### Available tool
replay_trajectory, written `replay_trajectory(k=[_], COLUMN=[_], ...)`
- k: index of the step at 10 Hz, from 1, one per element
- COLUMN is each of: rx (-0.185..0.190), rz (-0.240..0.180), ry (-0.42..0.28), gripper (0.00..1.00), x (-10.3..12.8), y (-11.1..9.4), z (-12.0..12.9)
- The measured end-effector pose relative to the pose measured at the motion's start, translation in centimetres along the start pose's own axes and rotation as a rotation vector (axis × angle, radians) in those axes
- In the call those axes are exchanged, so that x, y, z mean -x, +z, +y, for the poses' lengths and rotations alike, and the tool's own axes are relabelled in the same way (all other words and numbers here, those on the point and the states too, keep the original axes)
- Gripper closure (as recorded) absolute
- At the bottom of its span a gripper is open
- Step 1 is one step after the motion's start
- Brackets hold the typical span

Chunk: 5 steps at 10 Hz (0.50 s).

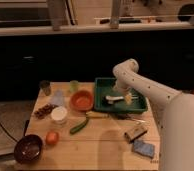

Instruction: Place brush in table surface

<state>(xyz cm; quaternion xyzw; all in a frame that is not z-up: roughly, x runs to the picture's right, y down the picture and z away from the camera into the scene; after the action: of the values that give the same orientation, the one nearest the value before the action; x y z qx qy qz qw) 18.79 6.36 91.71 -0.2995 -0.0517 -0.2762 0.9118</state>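
The brush [112, 98] lies in the green tray [101, 92] with its white handle across the tray's middle. The small yellow item [128, 100] next to it is my gripper's fingertip. My gripper [121, 93] hangs at the end of the white arm, low over the tray, right over the brush's right part. It does not touch the brush. The wooden table surface [105, 147] spreads around the tray and in front of it.
An orange bowl [81, 100] sits left of the tray. A utensil [112, 115] and a cucumber [79, 125] lie in front of it. A brown block [135, 132] and a blue sponge [143, 148] are at front right. Cups, a dark bowl [28, 148] and an orange fruit [52, 137] stand at the left.
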Motion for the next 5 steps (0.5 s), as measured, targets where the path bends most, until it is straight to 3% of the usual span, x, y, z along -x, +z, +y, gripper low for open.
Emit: replay_trajectory(k=[5], rx=[0.036], rz=[-0.014], ry=[0.043], gripper=[0.20], x=[-0.8], y=[2.7], z=[-0.1])
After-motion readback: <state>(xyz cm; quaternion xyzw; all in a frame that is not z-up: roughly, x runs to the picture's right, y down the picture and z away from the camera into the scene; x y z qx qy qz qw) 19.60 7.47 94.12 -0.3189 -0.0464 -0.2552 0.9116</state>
